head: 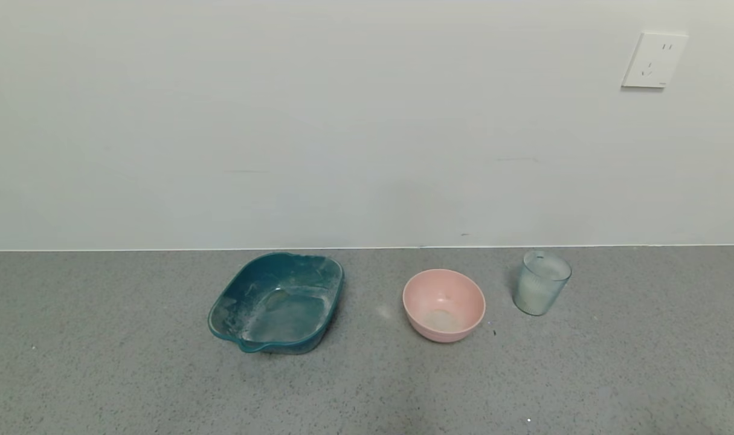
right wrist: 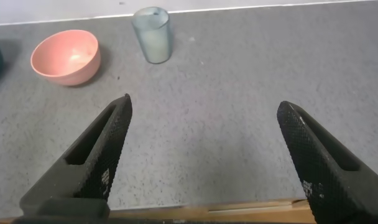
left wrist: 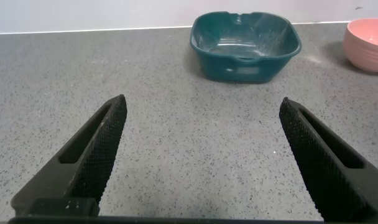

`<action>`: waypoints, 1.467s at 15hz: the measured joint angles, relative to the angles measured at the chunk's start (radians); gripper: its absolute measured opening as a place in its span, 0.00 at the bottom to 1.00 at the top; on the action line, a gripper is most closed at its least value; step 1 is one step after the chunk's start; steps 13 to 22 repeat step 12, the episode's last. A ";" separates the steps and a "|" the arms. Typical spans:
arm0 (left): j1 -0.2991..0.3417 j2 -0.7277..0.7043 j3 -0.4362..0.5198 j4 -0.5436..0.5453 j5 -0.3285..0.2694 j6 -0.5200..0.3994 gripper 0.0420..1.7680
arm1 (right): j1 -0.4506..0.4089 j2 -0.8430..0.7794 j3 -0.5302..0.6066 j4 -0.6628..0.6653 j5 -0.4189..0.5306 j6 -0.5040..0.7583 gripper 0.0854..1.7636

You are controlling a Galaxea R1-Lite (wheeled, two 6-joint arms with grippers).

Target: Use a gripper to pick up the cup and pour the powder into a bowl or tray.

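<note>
Moving high over the tabletop (right wrist: pixel 251 124), the right pincer (right wrist: pixel 204 155) gapes wide and empty, nearer the cup (right wrist: pixel 153 34) than the left pincer (left wrist: pixel 201 155), equally open. The cup stands upright ahead, holding white powder (head: pixel 533 296), just right of the bowl (head: pixel 444 305); the tray (head: pixel 277 302) lies beyond. No writing shows.
</note>
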 joint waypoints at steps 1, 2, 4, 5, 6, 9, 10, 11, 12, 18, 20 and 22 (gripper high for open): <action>0.000 0.000 0.000 0.000 0.000 0.000 1.00 | -0.015 -0.039 0.010 0.014 0.000 0.000 0.96; 0.000 0.000 0.000 0.000 0.000 0.000 1.00 | -0.027 -0.074 0.023 0.016 0.000 0.000 0.96; 0.000 0.000 0.000 0.000 0.000 0.000 1.00 | -0.040 -0.149 0.069 0.006 -0.001 0.000 0.96; 0.000 0.000 0.000 0.000 0.000 0.000 1.00 | -0.043 -0.184 0.103 -0.016 -0.003 0.000 0.96; 0.000 0.000 0.000 0.000 0.000 0.000 1.00 | -0.044 -0.218 0.148 -0.064 -0.003 0.000 0.96; 0.000 0.000 0.000 0.000 0.000 0.000 1.00 | -0.046 -0.304 0.299 -0.227 -0.003 -0.006 0.96; 0.000 0.000 0.000 0.000 0.000 0.000 1.00 | -0.046 -0.330 0.341 -0.256 -0.003 -0.009 0.96; 0.000 0.000 0.000 0.000 0.000 0.000 1.00 | -0.046 -0.357 0.379 -0.270 -0.002 -0.010 0.96; 0.000 0.000 0.000 0.000 0.000 0.000 1.00 | -0.046 -0.384 0.417 -0.278 0.008 -0.016 0.96; 0.000 0.000 0.000 0.000 0.000 0.000 1.00 | -0.046 -0.384 0.417 -0.278 0.008 -0.016 0.96; 0.000 0.000 0.000 0.000 0.000 0.000 1.00 | -0.046 -0.384 0.417 -0.278 0.008 -0.016 0.96; 0.000 0.000 0.000 0.000 0.000 0.000 1.00 | -0.046 -0.384 0.417 -0.278 0.008 -0.016 0.96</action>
